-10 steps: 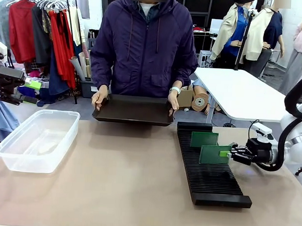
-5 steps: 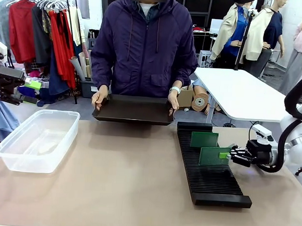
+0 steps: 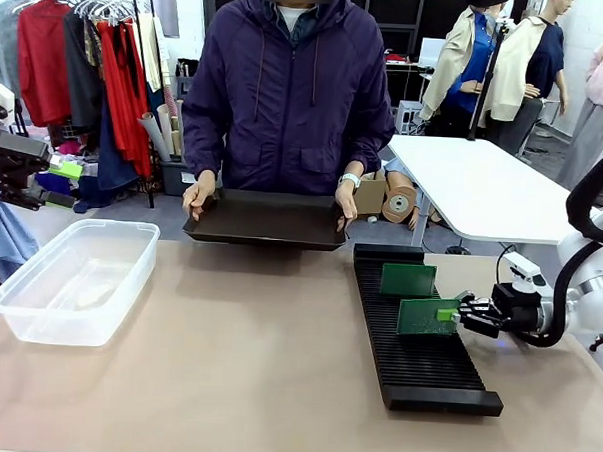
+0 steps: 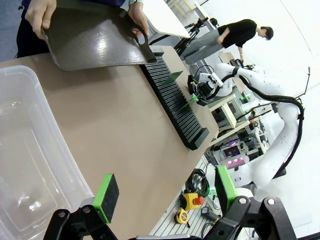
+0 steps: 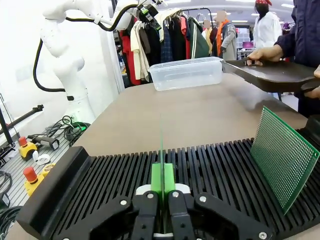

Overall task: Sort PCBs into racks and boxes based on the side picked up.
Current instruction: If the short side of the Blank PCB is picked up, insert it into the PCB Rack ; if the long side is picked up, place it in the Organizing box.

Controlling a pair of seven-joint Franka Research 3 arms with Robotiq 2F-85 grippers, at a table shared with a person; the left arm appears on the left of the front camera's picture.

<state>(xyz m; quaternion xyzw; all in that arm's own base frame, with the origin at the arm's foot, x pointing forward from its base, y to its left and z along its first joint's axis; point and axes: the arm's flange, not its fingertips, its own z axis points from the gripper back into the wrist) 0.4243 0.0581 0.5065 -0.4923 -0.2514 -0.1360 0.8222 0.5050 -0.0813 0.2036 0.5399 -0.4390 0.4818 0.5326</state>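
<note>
A long black rack [image 3: 421, 356] lies at the table's right. One green PCB [image 3: 407, 280] stands upright in its far slots. My right gripper [image 3: 458, 314] is shut on the right edge of a second PCB [image 3: 426, 318], which stands low across the rack's middle slots. From the right wrist, that board [image 5: 161, 145] is edge-on between the shut fingers, above the rack [image 5: 100, 175], with the standing PCB [image 5: 282, 157] to its right. My left gripper [image 4: 165, 192] hangs open over the near rim of the clear box [image 4: 25, 150], nothing between its green pads.
The person at the far side holds a dark shallow tray [image 3: 267, 224] in both hands above the table's edge. The clear box [image 3: 74, 276] sits at the left. Bare tabletop spans the middle. A white table [image 3: 483, 189] stands behind at the right.
The right gripper has lowered the held PCB a little, deeper toward the rack's slots. The person, the tray and the left arm have not moved.
</note>
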